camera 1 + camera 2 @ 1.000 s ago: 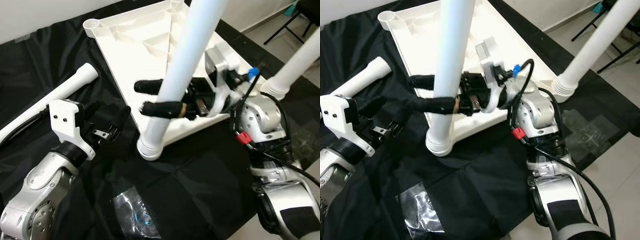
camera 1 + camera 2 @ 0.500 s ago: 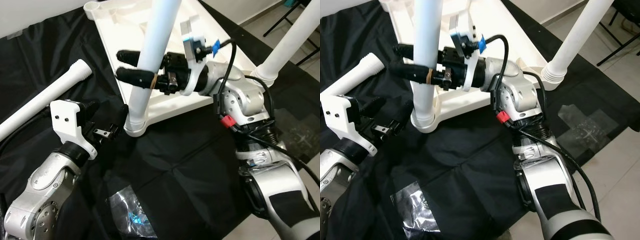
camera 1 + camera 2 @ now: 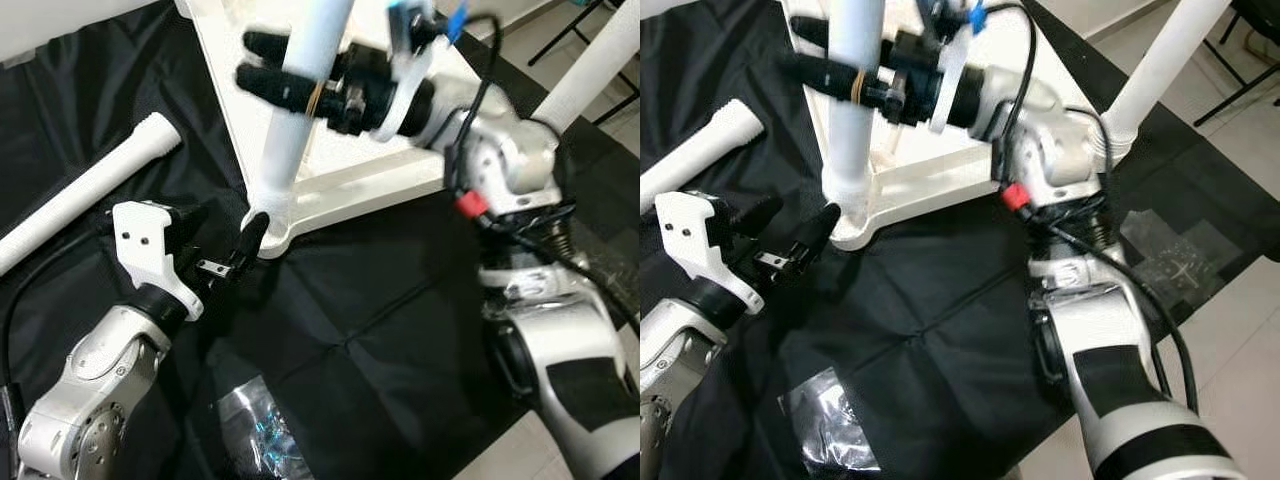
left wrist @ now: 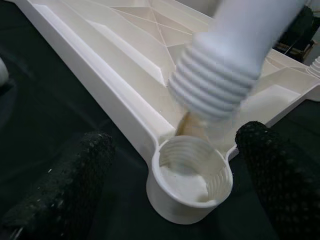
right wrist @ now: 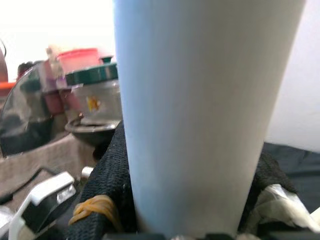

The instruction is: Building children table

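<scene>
A white table top (image 3: 345,187) lies upside down on a black cloth. My right gripper (image 3: 258,60) is shut on a white leg (image 3: 300,110) and holds it nearly upright over the near corner. In the left wrist view the leg's threaded end (image 4: 215,85) hangs tilted just above the corner socket (image 4: 167,210), not seated in it. My left gripper (image 3: 228,220) is open and low on the cloth, with one finger (image 4: 65,195) on each side of that socket. In the right wrist view the leg (image 5: 200,110) sits between the black pads.
A second leg (image 3: 590,70) stands fitted in the right-hand corner. Another leg (image 3: 90,190) lies loose on the cloth at the left. A clear bag of hardware (image 3: 255,440) lies on the cloth near me. Bare floor and a dark stand (image 3: 1240,70) are at the right.
The camera has shifted. My right arm has reached further forward with the leg, bringing it more upright. The left gripper now sits closer to the corner socket.
</scene>
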Controlling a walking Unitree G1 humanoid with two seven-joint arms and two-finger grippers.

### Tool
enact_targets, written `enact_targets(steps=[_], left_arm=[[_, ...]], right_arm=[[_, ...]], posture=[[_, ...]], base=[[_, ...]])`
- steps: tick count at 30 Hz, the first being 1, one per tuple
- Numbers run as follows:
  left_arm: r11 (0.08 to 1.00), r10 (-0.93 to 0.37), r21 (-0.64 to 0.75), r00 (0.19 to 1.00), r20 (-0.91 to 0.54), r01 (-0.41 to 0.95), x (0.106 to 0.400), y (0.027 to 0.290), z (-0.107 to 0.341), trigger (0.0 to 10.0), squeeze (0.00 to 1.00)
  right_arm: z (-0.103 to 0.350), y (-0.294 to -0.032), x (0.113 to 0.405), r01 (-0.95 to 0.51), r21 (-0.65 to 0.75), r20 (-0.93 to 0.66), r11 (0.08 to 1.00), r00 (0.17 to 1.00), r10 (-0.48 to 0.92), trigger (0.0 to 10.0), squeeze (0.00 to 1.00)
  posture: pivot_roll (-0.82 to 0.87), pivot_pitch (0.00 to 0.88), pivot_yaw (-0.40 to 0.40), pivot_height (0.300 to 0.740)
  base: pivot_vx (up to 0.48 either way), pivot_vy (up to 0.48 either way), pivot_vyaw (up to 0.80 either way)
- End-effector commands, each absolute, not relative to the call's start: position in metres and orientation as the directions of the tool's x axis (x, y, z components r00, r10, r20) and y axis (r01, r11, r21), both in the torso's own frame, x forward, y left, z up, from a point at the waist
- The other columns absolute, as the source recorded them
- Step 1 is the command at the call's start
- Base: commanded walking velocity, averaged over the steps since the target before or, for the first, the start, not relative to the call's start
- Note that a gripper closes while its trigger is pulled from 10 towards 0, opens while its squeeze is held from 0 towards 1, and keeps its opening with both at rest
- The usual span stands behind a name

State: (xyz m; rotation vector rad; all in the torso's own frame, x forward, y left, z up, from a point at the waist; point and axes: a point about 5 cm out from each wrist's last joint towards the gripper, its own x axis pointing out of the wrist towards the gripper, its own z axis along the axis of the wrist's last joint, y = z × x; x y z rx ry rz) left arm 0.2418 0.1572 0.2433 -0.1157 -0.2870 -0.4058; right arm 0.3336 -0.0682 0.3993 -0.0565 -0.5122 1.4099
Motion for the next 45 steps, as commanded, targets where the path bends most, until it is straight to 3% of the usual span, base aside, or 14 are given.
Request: enact_targets(steps=[1, 5, 8, 15, 18, 19, 20, 21, 29, 32, 37, 41, 45], left_arm=[[0.913, -0.369, -0.064, 0.883, 0.291, 0.402, 0.242, 0.157, 0.239, 10.0, 0.00], [0.918, -0.354, -0.064, 0.884, 0.305, 0.390, 0.244, 0.158, 0.241, 10.0, 0.00], [0.946, -0.285, -0.053, 0.899, 0.333, 0.319, 0.248, 0.169, 0.247, 10.0, 0.00], [0.979, -0.174, -0.038, 0.920, 0.350, 0.199, 0.253, 0.187, 0.251, 10.0, 0.00], [0.987, -0.138, -0.030, 0.926, 0.353, 0.158, 0.254, 0.193, 0.252, 10.0, 0.00], [0.994, -0.092, -0.024, 0.929, 0.360, 0.108, 0.254, 0.202, 0.254, 10.0, 0.00], [0.994, -0.092, -0.024, 0.929, 0.360, 0.108, 0.254, 0.202, 0.254, 10.0, 0.00], [0.995, -0.080, -0.026, 0.928, 0.363, 0.096, 0.254, 0.205, 0.254, 10.0, 0.00], [0.995, -0.081, -0.029, 0.927, 0.367, 0.098, 0.255, 0.203, 0.253, 10.0, 0.00], [0.994, -0.084, -0.029, 0.927, 0.367, 0.101, 0.256, 0.202, 0.252, 10.0, 0.00], [0.994, -0.088, -0.030, 0.925, 0.370, 0.107, 0.257, 0.200, 0.253, 10.0, 0.00], [0.994, -0.090, -0.029, 0.924, 0.372, 0.108, 0.257, 0.200, 0.253, 10.0, 0.00], [0.994, -0.088, -0.030, 0.923, 0.374, 0.106, 0.257, 0.200, 0.253, 10.0, 0.00]], right_arm=[[0.406, -0.065, 0.330, -0.925, -0.347, 0.328, 0.157, 0.038, 0.944, 10.0, 0.00], [0.413, -0.065, 0.331, -0.919, -0.354, 0.336, 0.170, 0.045, 0.941, 10.0, 0.00], [0.388, -0.062, 0.339, -0.893, -0.427, 0.094, 0.143, 0.114, 0.989, 10.0, 0.00], [0.364, -0.057, 0.347, -0.884, -0.438, 0.056, 0.162, 0.153, 0.987, 10.0, 0.00], [0.360, -0.058, 0.350, -0.873, -0.449, 0.060, 0.193, 0.186, 0.981, 10.0, 0.00], [0.359, -0.061, 0.356, -0.842, -0.474, 0.077, 0.258, 0.253, 0.965, 10.0, 0.00], [0.359, -0.061, 0.356, -0.842, -0.474, 0.077, 0.258, 0.253, 0.965, 10.0, 0.00], [0.361, -0.065, 0.360, -0.812, -0.495, 0.088, 0.309, 0.307, 0.948, 10.0, 0.00], [0.362, -0.080, 0.367, -0.753, -0.505, 0.128, 0.422, 0.418, 0.899, 10.0, 0.00], [0.355, -0.083, 0.366, -0.793, -0.466, 0.090, 0.391, 0.398, 0.913, 10.0, 0.00], [0.334, -0.083, 0.355, -0.886, -0.381, -0.034, 0.265, 0.300, 0.953, 10.0, 0.00], [0.331, -0.087, 0.360, -0.870, -0.385, -0.053, 0.307, 0.353, 0.934, 10.0, 0.00], [0.333, -0.092, 0.362, -0.876, -0.369, -0.055, 0.311, 0.354, 0.934, 10.0, 0.00]], posture=[[-0.01, 0.370, -0.036, 0.740], [-0.01, 0.366, -0.038, 0.740], [-0.01, 0.362, -0.041, 0.740], [0.00, 0.361, -0.044, 0.740], [0.00, 0.362, -0.043, 0.740], [0.01, 0.362, -0.042, 0.740], [0.01, 0.362, -0.042, 0.740], [0.01, 0.360, -0.046, 0.740], [0.00, 0.360, -0.041, 0.740], [0.00, 0.358, -0.039, 0.740], [-0.01, 0.357, -0.038, 0.740], [-0.01, 0.354, -0.041, 0.740], [-0.01, 0.354, -0.041, 0.740]], base=[[0.000, 0.000, 0.00], [0.000, 0.000, 0.00], [0.000, 0.000, 0.00], [0.000, 0.000, 0.00], [0.000, 0.000, 0.00], [0.000, 0.000, 0.00], [0.000, 0.000, 0.00], [0.000, 0.000, 0.00], [0.000, 0.000, 0.00], [0.000, 0.000, 0.00], [0.000, 0.000, 0.00], [0.000, 0.000, 0.00], [0.000, 0.000, 0.00]])
